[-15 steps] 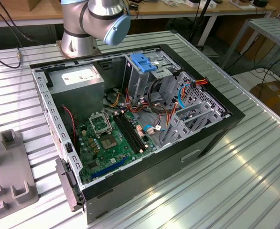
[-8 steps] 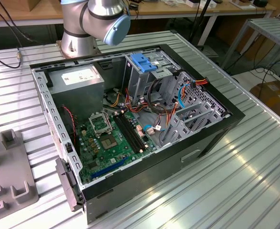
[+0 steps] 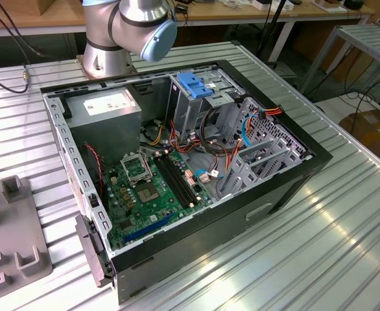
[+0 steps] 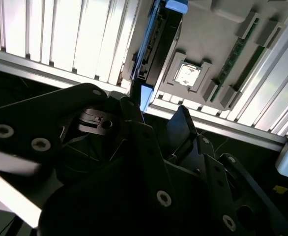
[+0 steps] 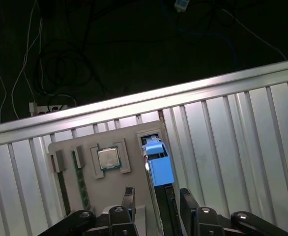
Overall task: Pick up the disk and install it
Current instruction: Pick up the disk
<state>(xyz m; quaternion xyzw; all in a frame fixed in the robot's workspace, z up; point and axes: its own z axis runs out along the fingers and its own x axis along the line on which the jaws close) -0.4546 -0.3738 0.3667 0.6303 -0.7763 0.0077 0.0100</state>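
1. The gripper [image 5: 157, 195] has its two black fingers [image 5: 129, 197] spread, one on each side of the disk [image 5: 159, 169]. In the first wrist view a gap shows between the fingers and the disk, so the disk is not pinched.
2. The disk stands on its edge in a narrow slot of a grey fixture plate [image 5: 134, 132]. Its upper end lies between the fingertips.
3. In the second wrist view the gripper [image 4: 154, 112] is seen from behind. The disk [image 4: 156, 44] runs away from it as a thin dark slab, with a bright-blue plastic rail along one long side and a blue tab at each end.
4. The fixture plate [image 4: 208, 29] is matt grey with moulded pockets. A square processor chip [image 5: 108, 158] with a shiny metal lid sits in the pocket beside the disk slot. A green memory stick [image 5: 80, 184] stands in a slot on the far side of the chip.
5. The plate rests on a table [image 5: 232, 147] of ribbed, reflective aluminium profiles.
6. In the exterior view an open black computer case [image 3: 287, 188] lies on its side on the table [image 3: 320, 259], exposing a green motherboard [image 3: 151, 188]. The arm [image 3: 131, 26], silver with pale blue joint caps, rises behind the case.
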